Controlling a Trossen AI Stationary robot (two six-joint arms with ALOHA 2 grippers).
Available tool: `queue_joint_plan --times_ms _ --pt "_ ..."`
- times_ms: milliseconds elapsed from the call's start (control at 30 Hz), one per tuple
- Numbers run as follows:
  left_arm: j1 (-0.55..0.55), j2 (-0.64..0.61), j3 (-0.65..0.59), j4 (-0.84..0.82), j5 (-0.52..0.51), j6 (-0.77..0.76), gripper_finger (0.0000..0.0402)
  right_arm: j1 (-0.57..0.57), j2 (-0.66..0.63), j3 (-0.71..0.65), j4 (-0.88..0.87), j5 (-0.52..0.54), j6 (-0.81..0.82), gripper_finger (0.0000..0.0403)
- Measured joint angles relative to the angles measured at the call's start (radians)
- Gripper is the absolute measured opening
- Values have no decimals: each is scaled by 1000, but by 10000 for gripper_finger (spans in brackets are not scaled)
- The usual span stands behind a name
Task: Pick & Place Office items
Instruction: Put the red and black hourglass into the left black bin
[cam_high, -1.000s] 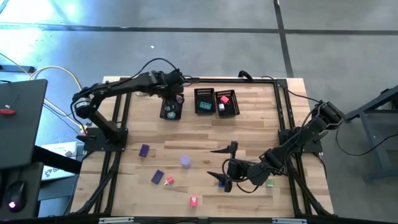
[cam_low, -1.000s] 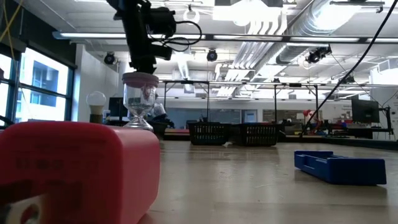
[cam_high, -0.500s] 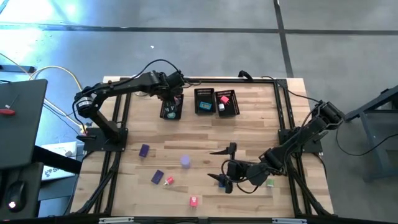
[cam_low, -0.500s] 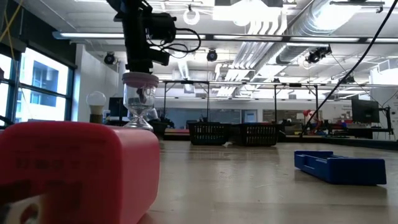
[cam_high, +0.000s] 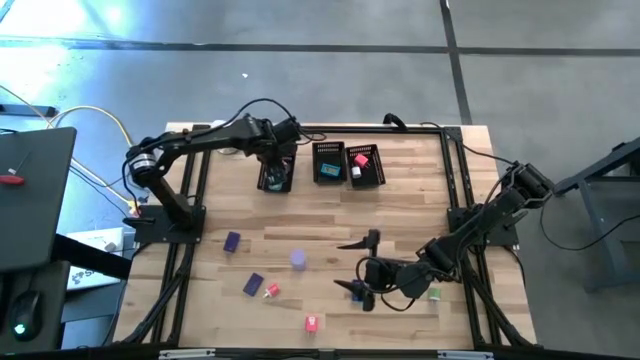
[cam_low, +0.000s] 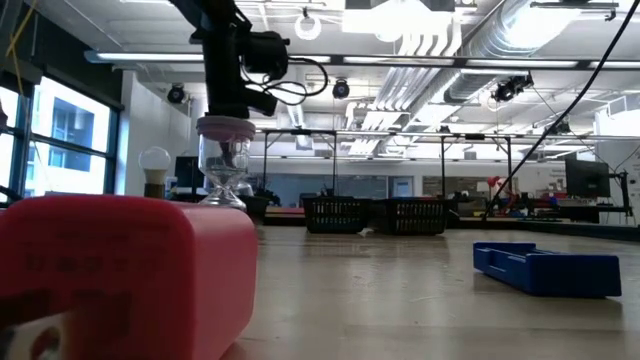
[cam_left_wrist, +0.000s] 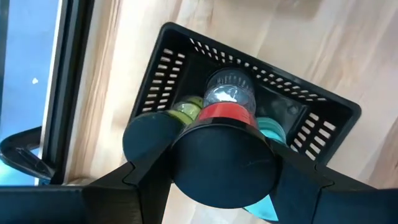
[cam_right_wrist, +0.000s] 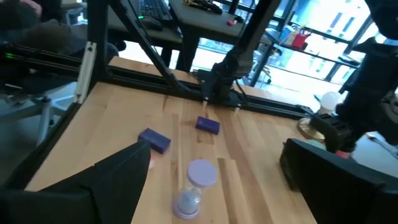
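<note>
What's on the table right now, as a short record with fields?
left gripper: above the left basket, shut on a clear piece with a red band
right gripper: open, high over the near table, next to a blue piece
baskets: three in a row at the far edge
loose pieces: purple block, red piece, green piece

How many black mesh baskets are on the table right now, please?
3, in a row along the table's far edge: the left basket under the left claw, the middle basket, and the right basket. No others show in any view.
</note>
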Motion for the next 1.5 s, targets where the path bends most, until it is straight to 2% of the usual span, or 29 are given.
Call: queue_joint_plan --times_ms 200,800,1133,1500 --pt "0 28 4 11 -11 1 215 0 0 0 -1 -33 14 364" --pt "-24 33 0 7 -41 -8 215 0 0 0 -8 -33 14 364" --pt "-66 24 -4 5 -114 -1 215 0 0 0 -25 -33 14 364" --pt "-59 21 -3 15 -108 -50 215 0 0 0 -28 -33 11 364"
